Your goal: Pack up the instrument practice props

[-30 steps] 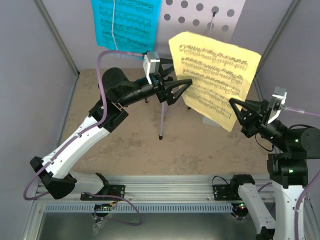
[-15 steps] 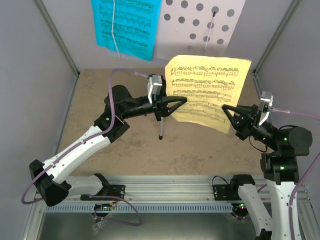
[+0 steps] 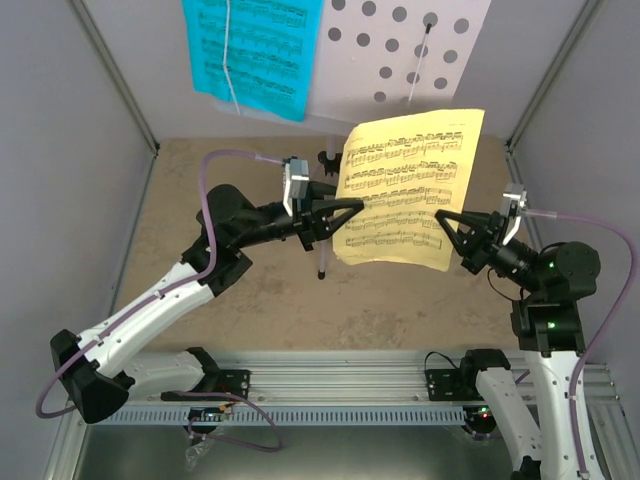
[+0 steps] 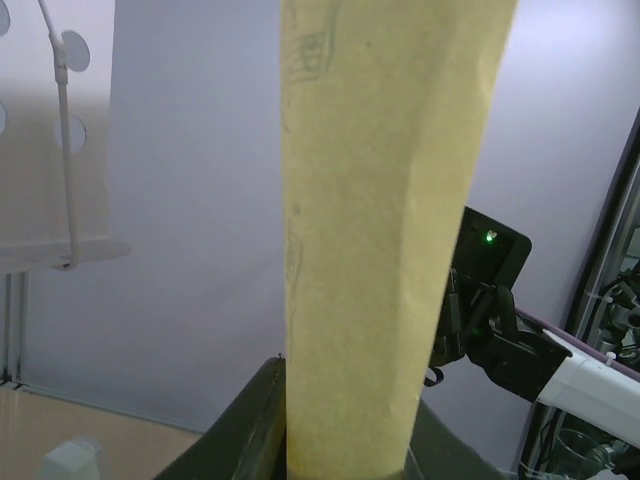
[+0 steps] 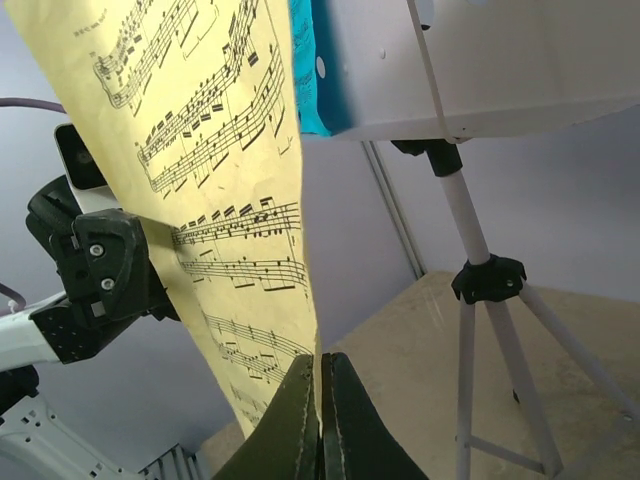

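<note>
Worktop (image 3: pixel 400 300): one, sandy brown; carries the stand's tripod feet, with no packing container in view.
Music stand (image 3: pixel 400 40): one, white and perforated, upright at the back on a thin tripod; not yet packed.
Yellow music sheet (image 3: pixel 410 190): one, off the stand, hanging in the air above the worktop between the two arms. Step in hand, judging by this: lifting away the first sheet.
Cyan music sheet (image 3: pixel 250 50): one, resting on the stand's left side; looks next in line.
Left gripper (image 3: pixel 352 206): one, jaws drawn in on the yellow sheet's left edge; paper fills the gap between them in the wrist view.
Right gripper (image 5: pixel 320 385): one, jaws pinched tight on the sheet's lower right edge.
Next move: calls for the right gripper letting go, while the left keeps hold of the paper in the air.
Pale grey shape (image 4: pixel 70 462): one, low at the edge of the left wrist view; possibly the metronome, too cropped to tell.
</note>
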Robot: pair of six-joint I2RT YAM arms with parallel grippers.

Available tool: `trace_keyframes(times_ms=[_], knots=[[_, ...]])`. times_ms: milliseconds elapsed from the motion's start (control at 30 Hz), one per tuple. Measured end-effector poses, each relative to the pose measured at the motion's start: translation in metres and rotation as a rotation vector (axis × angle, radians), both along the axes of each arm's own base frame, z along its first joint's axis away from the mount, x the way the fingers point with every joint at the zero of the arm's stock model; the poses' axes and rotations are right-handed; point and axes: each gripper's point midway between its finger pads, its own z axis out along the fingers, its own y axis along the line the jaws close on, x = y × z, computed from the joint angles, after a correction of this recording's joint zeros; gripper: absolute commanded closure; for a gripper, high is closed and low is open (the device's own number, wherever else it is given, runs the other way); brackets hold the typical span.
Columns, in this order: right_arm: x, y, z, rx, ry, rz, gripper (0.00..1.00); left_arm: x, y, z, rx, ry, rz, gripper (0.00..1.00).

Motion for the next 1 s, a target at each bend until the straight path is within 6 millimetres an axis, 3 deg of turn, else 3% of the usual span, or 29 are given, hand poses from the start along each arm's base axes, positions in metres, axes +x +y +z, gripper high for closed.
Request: trace_keyframes(times_ms=[200,367,400,433,533,600,700,800,933,1000], knots=[[-0.001,0.0,-0.001,-0.005,-0.005,-0.001,1.0,0.005,-0.001,-0.01,0.012,0.025,0.02,0.99],[0.001,-0.002,-0.005,-0.02,-0.012,-0.023,0.99,0.013,0.0,-0.019,0.031,0.051,0.066,1.0],[0.001,-0.002,-0.008,-0.024,-0.011,-0.026,0.95,0.014,0.001,-0.022,0.036,0.057,0.075,1.0],[0.002,-0.002,-0.011,-0.027,-0.007,-0.027,0.82,0.015,0.002,-0.025,0.041,0.065,0.083,1.0],[0.005,-0.004,-0.025,-0.037,0.011,-0.044,0.29,0.015,0.006,-0.039,0.066,0.099,0.11,1.0],[0.011,-0.006,-0.035,-0.047,0.026,-0.069,0.12,0.018,0.011,-0.048,0.084,0.126,0.144,1.0],[0.018,-0.011,-0.048,-0.065,0.05,-0.11,0.03,0.031,0.023,-0.069,0.129,0.195,0.239,1.0],[0.022,-0.015,-0.058,-0.089,0.048,-0.155,0.02,0.061,0.054,-0.098,0.17,0.307,0.401,1.0],[0.025,-0.019,-0.071,-0.11,0.047,-0.185,0.02,0.111,0.134,-0.166,0.189,0.522,0.697,1.0],[0.028,-0.019,-0.08,-0.123,0.059,-0.192,0.02,0.12,0.172,-0.207,0.197,0.643,0.821,1.0]])
